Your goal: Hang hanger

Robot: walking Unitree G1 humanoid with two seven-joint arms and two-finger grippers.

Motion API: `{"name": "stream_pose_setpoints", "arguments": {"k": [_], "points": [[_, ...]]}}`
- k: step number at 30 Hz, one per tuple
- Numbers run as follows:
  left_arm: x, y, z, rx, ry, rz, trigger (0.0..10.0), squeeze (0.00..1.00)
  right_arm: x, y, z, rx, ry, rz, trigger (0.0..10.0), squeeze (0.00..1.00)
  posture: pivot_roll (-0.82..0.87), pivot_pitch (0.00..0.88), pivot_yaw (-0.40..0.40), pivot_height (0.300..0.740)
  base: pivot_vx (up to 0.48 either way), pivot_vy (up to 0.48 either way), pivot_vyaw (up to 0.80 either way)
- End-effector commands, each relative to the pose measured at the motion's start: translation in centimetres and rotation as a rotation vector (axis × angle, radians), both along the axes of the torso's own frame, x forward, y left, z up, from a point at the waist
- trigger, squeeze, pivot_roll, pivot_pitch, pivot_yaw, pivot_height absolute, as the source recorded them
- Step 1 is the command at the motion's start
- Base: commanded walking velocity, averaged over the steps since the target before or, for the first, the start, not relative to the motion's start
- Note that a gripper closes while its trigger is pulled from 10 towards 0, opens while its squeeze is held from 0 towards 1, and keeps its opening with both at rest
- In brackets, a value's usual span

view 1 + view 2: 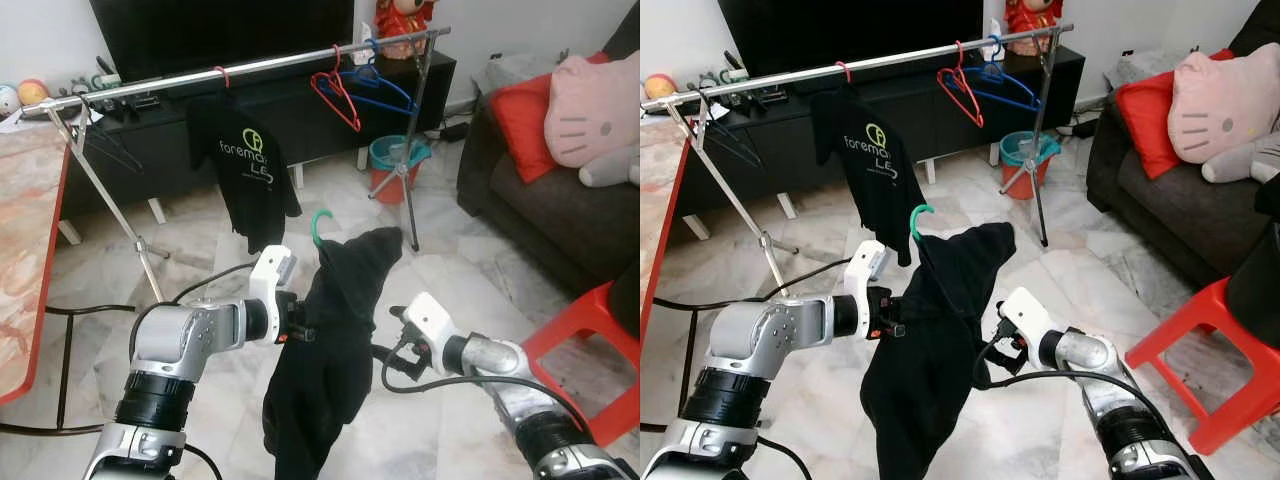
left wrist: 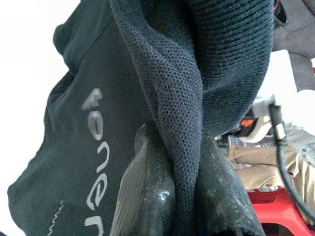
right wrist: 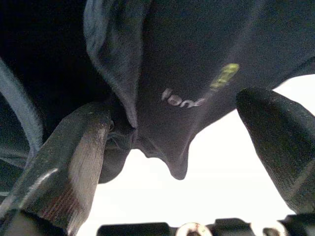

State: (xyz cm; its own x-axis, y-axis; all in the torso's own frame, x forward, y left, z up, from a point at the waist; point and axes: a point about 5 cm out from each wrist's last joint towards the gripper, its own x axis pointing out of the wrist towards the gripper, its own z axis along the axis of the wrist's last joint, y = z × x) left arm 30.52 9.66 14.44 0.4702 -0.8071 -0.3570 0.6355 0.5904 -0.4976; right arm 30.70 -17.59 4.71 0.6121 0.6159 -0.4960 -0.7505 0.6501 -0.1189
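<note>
- The left claw (image 1: 298, 328) is clamped on a fold of the black shirt (image 1: 335, 350), held mid-air short of the rail (image 1: 250, 68).
- The right claw (image 3: 172, 147) gapes open beside the cloth, gripping nothing.
- The shirt looks soft and light, hanging lengthwise; the stiff green hanger hook (image 1: 320, 222) points up, probably the better hold.

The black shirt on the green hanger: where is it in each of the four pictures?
Left eye view: black shirt at lower centre, between both arms.
Right eye view: lower centre.
Left wrist view: its fabric pinched between the fingers.
Right wrist view: fabric hanging between spread fingers.
Shared landmark: green hanger hook.
</note>
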Motion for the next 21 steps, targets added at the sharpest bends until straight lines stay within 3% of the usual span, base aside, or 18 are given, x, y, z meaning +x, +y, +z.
{"name": "stream_pose_setpoints", "arguments": {"k": [1,14,15,16,17,18,21], "points": [[-0.02,0.12,0.97,-0.027,-0.028,0.004,10.0,0.00,0.44,0.34,0.40,0.000,-0.022,0.006,10.0,0.00,0.05,0.000,0.021,0.740,0.000,0.000,0.00],[-0.25,0.02,1.18,-0.028,-0.033,0.008,10.0,0.00,0.26,0.97,0.15,0.092,-0.026,0.010,10.0,0.00,0.05,0.000,0.025,0.740,0.000,0.000,0.00],[-0.28,0.00,1.16,-0.027,-0.034,0.008,10.0,0.00,0.21,0.83,0.04,0.086,-0.025,0.004,4.8,0.00,0.05,0.000,0.023,0.740,0.000,0.000,0.00],[-0.28,0.00,1.16,-0.027,-0.034,0.008,10.0,0.00,0.21,0.83,0.04,0.086,-0.025,0.004,4.8,0.00,0.05,0.000,0.023,0.740,0.000,0.000,0.00],[-0.29,-0.02,1.15,-0.027,-0.034,0.007,10.0,0.00,0.21,0.72,-0.01,0.086,-0.023,-0.002,0.8,0.00,0.05,0.000,0.023,0.740,0.000,0.000,0.00],[-0.30,-0.03,1.16,-0.027,-0.035,0.006,10.0,0.00,0.22,0.65,-0.04,0.086,-0.022,-0.007,0.0,0.00,0.05,0.000,0.023,0.740,0.000,0.000,0.00],[-0.29,-0.06,1.17,-0.028,-0.037,0.006,10.0,0.00,0.24,0.58,-0.08,0.089,-0.021,-0.011,0.0,0.00,0.05,0.000,0.022,0.740,0.000,0.000,0.00]]}}
